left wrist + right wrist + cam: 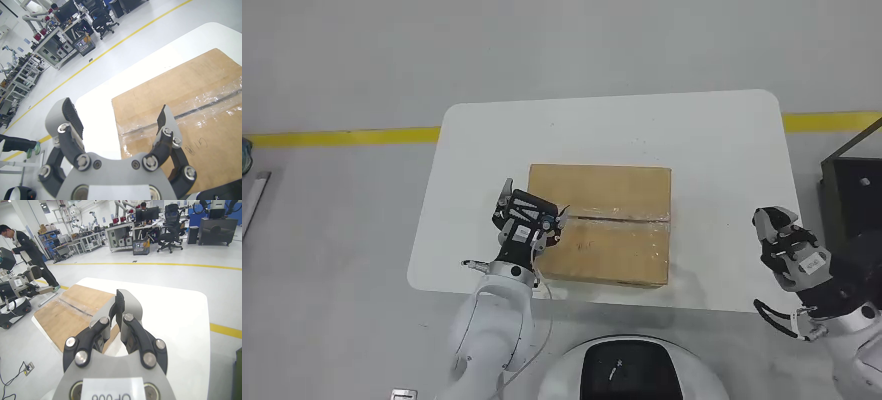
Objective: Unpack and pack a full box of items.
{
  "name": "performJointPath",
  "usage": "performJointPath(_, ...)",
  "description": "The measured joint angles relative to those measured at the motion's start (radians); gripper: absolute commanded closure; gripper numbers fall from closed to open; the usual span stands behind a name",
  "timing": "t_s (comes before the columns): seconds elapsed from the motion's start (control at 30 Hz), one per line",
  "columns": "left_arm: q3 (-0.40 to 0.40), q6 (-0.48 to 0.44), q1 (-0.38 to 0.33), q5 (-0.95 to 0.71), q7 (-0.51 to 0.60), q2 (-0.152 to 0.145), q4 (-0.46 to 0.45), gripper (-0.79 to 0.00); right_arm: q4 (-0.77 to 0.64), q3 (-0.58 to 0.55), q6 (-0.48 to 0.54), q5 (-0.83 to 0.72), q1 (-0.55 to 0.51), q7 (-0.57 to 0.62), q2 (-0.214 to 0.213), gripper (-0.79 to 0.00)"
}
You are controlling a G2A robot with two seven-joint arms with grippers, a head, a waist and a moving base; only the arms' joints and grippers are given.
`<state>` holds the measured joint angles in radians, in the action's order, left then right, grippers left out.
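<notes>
A closed brown cardboard box [604,222] lies flat in the middle of the white table [712,130], its top seam covered with clear tape [206,106]. My left gripper [526,212] hovers open at the box's left edge, over the end of the taped seam, one finger [164,119] above the lid and the other finger [70,113] outside the box [181,91]. My right gripper [778,233] is shut with nothing in it, over the table near its right edge, well away from the box [64,311]. The left arm's gripper [40,290] also appears in the right wrist view.
Bare table surface surrounds the box, widest on the left and on the right [170,313]. A dark cabinet [852,190] stands on the floor beyond the table's right edge. A yellow floor line [342,137] runs behind the table.
</notes>
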<state>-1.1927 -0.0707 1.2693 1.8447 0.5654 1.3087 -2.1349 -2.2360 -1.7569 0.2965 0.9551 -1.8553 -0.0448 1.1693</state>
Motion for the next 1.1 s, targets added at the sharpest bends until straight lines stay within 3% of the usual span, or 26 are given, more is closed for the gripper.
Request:
performJointPath(0.53, 0.000, 0.000, 0.000, 0.000, 0.000, 0.000, 0.000, -0.785, 0.062, 0.034, -0.015, 0.001, 0.026, 0.041, 0.003, 0.000)
performJointPath(0.87, 0.000, 0.000, 0.000, 0.000, 0.000, 0.000, 0.000, -0.785, 0.292, 0.214, 0.017, 0.041, 0.201, 0.083, 0.012, 0.000)
performJointPath(1.1, 0.000, 0.000, 0.000, 0.000, 0.000, 0.000, 0.000, -0.785, 0.381, 0.310, 0.042, 0.065, 0.332, 0.114, 0.019, 0.000)
